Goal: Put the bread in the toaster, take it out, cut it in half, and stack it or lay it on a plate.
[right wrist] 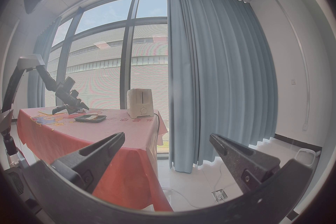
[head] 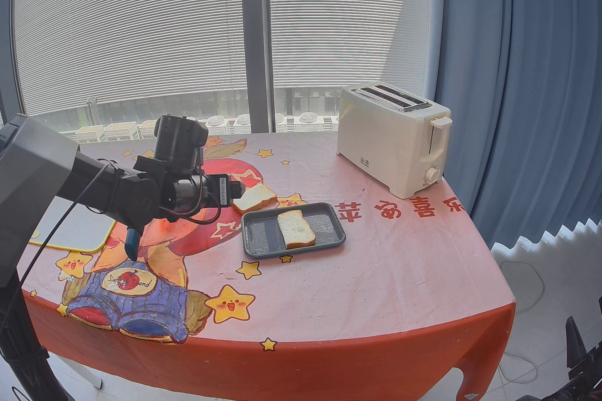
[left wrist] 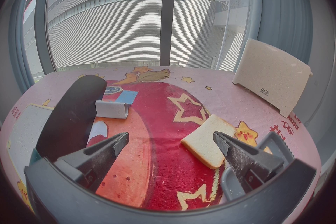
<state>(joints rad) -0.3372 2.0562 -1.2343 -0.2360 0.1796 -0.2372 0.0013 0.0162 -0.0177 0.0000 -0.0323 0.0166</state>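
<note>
Left gripper (left wrist: 170,134) spread wide, clamped on nothing, low over the pink cartoon-printed tablecloth (head: 376,270), tips pointing right at a white square bread slice (head: 254,197) lying flat on the cloth. Just beside that slice, right and nearer: a dark grey rectangular plastic tray (head: 329,225), with a second white bread slice (head: 295,229) flat inside. At the far right of the table: a cream two-slot toaster (head: 392,139), upright, lever up. At the left edge: a white cutting board with a yellow rim (head: 75,230). Right gripper (right wrist: 167,136) likewise spread, gripping nothing, off the table's right side, well apart from the toaster.
</note>
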